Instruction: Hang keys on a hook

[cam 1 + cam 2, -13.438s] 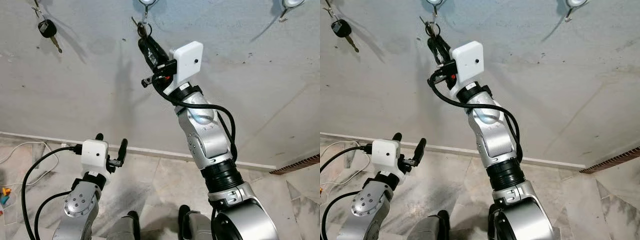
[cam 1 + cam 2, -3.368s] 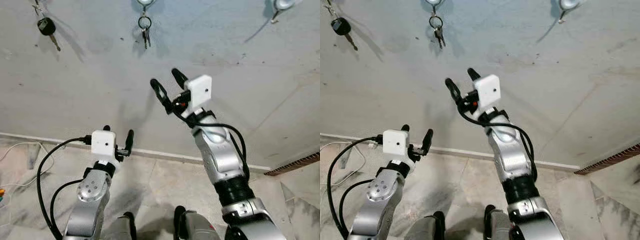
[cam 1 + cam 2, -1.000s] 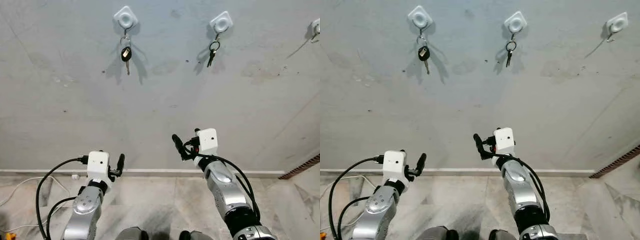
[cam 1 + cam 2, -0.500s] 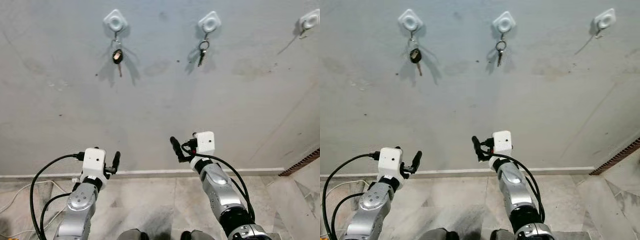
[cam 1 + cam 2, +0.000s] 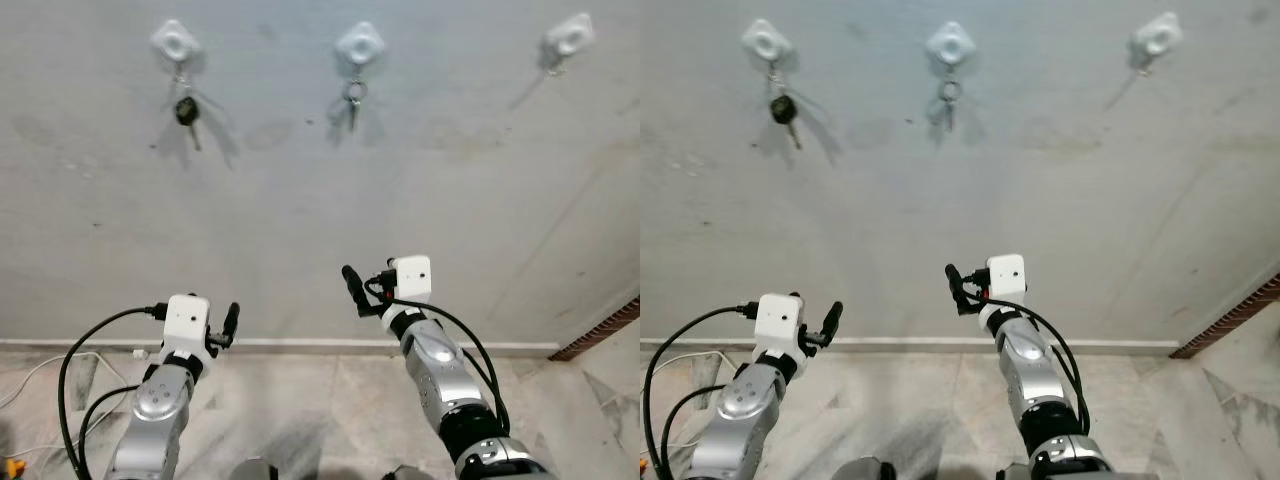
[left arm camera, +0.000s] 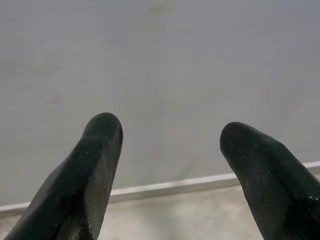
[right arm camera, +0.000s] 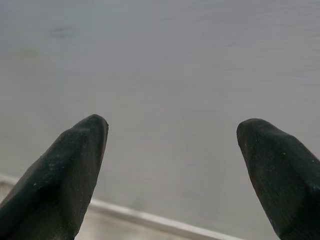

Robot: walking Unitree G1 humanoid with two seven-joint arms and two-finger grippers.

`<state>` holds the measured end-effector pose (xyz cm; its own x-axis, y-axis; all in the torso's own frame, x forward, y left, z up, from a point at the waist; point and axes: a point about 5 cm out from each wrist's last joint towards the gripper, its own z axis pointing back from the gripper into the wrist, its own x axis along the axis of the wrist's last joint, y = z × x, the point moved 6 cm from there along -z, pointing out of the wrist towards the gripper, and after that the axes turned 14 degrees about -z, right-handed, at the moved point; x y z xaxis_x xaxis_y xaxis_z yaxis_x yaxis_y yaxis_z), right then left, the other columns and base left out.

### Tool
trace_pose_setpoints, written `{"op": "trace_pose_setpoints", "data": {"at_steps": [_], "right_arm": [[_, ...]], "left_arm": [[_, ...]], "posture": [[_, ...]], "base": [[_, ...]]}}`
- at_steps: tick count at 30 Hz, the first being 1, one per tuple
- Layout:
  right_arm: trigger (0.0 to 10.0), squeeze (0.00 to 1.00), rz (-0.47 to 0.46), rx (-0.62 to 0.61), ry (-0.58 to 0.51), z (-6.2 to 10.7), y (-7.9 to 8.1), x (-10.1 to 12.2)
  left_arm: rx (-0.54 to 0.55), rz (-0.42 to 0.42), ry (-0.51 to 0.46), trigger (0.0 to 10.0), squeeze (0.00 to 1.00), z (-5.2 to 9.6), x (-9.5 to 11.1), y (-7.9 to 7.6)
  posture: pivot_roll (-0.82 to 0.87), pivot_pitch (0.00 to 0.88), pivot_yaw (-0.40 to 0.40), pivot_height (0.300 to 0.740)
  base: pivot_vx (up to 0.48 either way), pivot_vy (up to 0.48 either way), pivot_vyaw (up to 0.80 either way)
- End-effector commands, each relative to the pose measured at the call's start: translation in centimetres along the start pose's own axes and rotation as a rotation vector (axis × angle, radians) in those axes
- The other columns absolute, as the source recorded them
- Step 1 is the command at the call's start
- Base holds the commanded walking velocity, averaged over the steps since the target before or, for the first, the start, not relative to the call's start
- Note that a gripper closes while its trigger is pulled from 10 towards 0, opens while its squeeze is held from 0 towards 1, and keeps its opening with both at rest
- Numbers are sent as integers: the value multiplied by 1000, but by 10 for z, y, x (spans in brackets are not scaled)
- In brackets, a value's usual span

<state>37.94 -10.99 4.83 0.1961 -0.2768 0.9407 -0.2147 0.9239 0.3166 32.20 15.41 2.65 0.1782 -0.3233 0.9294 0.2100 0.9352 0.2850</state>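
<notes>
Below the keys (image 5: 352,101), hands gape (wall-facing).

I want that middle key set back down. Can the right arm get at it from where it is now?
Probably not: the right gripper hangs open and low, far below the key set on the middle hook. Nothing blocks the wall between.

No text, label, brand, number or sign can be read anywhere. The wall (image 5: 320,180) is bare grey plaster, and the three white hooks (image 5: 360,44) on it carry no lettering. The white camera housings (image 5: 410,278) on the wrists look blank. The keys (image 5: 352,103) and the black-headed key (image 5: 184,111) are too small to tell whether they bear any marking.
</notes>
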Motion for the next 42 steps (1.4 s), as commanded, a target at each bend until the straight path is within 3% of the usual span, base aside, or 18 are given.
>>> {"op": "trace_pose_setpoints", "data": {"at_steps": [1,18,38,42], "right_arm": [[10000,0,-9,19,-6,-2,10,-1],[10000,0,7,24,18,1,7,-8],[10000,0,22,4,18,4,2,-9],[10000,0,27,-21,5,4,-1,-7]], "left_arm": [[27,-13,24,10000,0,3,-7,12],[40,34,19,10000,0,4,-7,11],[21,47,21,10000,0,4,-7,5],[18,36,17,10000,0,4,-6,5]], "posture": [[66,146,52,740],[59,158,37,740],[52,169,33,740],[51,168,31,740]], "base": [[0,-330,0],[0,-20,0],[0,471,0],[0,0,0]]}}
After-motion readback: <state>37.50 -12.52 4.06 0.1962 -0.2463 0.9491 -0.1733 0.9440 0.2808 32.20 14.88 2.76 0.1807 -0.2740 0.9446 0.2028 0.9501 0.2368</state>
